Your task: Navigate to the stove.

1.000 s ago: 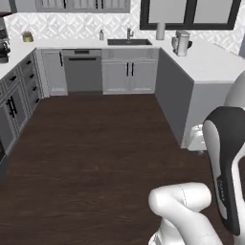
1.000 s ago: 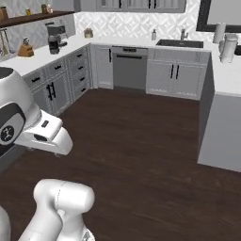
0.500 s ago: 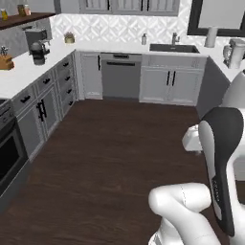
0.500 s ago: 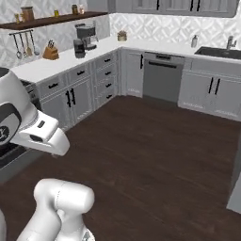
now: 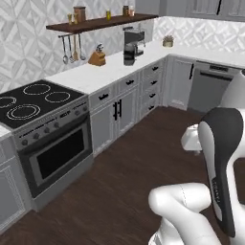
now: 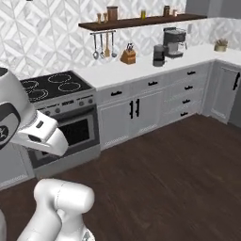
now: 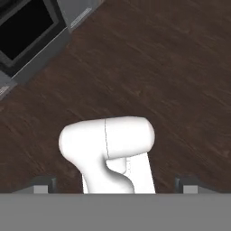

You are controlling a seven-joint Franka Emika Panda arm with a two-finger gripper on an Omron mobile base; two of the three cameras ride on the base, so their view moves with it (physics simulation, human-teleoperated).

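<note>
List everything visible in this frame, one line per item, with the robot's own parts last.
stove: one, black glass cooktop over a silver front, left end of the counter run
counter: one, white, over grey cabinets
knife block: one, brown, on the counter
coffee machine: one, black and silver, on the counter
shelf: one, dark wood, on the wall, carrying small jars
utensils: four, hanging under the shelf
potted plant: one, at the counter's corner
dishwasher: one, grey, far wall
floor: dark wood
claw: fingertips at the hand view's bottom, open, holding nothing

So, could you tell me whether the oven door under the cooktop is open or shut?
Shut. The oven door sits flush in the stove front below the knobs, its bar handle level across the top, with no gap showing.
</note>
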